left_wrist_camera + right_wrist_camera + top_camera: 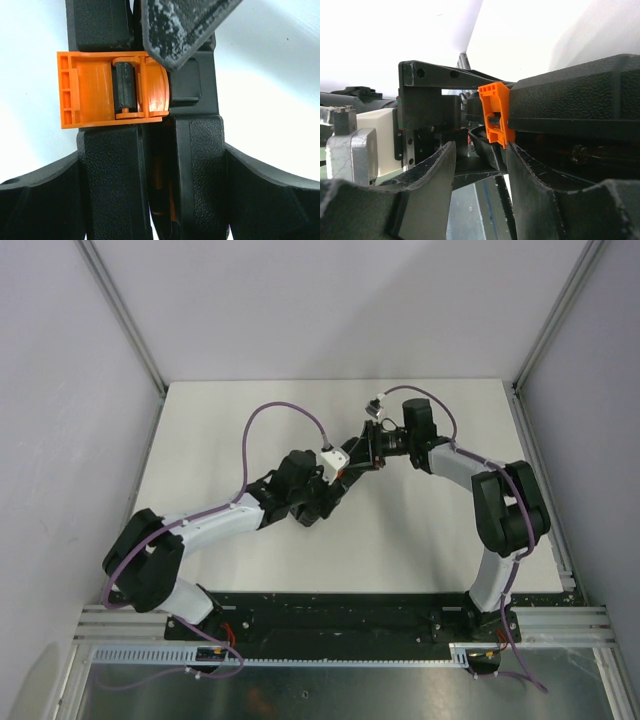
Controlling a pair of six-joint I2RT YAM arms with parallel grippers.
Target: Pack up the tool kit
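Standing over the white table, I see both arms reaching in and meeting near its middle, and from above they hide nearly all of the tool kit case between them. The left wrist camera shows the case edge-on. Its two textured black halves run up the picture, with a dark slit between them and a bit of orange showing inside the slit. The left gripper has its claw spread very wide, one finger on each flat side of the case, and it seems to be pinching the case across its thickness. The orange latch sits on the case edge with its flap sticking out to one side and a small black pin across its middle. I cannot tell whether it is fastened. The right gripper comes in from the opposite side with its fingers about half apart and clamped on nothing. One worn fingertip is at the end of the latch, though I cannot see if it actually touches
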